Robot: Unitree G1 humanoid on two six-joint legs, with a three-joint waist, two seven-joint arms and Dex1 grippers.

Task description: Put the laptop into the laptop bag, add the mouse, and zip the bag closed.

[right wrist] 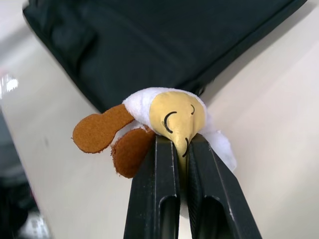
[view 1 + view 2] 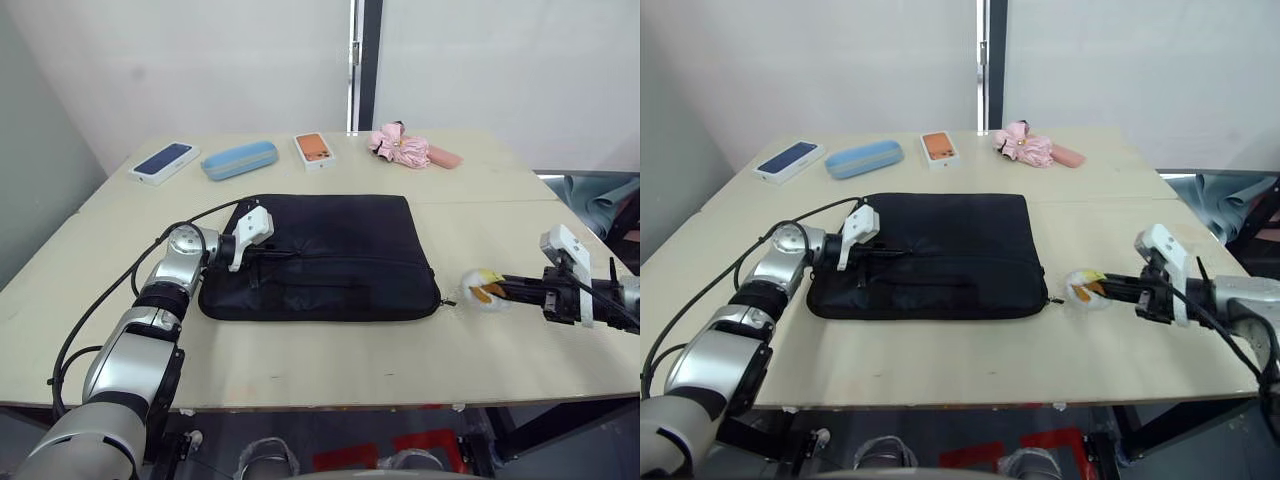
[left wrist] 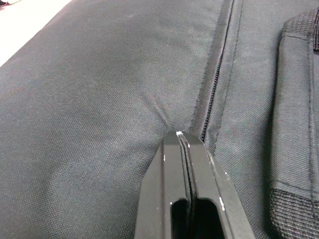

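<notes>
The laptop bag [image 2: 330,258] lies flat near the middle of the pale table [image 2: 330,360], its black fabric closed over and its long front edge facing the robot, with a front pocket and a zip line running across it. At the bag's right front corner is the plush charm [image 2: 484,289] — yellowish-white, with brown leather tabs — held up above the table just beside that corner. The right gripper [image 2: 497,290] reaches in low from the right edge of the table, and its two black fingers [image 1: 162,189] are pressed together on the charm, pinching the yellow face part between their tips, as the right wrist view shows. The left gripper [image 3: 182,137] lies on the left end of the bag; in the left wrist view its fingers are pressed together, tips touching the fabric just beside a zip seam, with nothing visibly caught between them. Along the far side of the table, well apart from the bag, stand four things in a row: a dark-blue phone box [image 2: 162,161] at the left, a light-blue oval case [image 2: 239,159] beside it, an orange phone box [image 2: 315,150] — white-edged — near the middle, and a folded pink umbrella [image 2: 408,149] to the right.
</notes>
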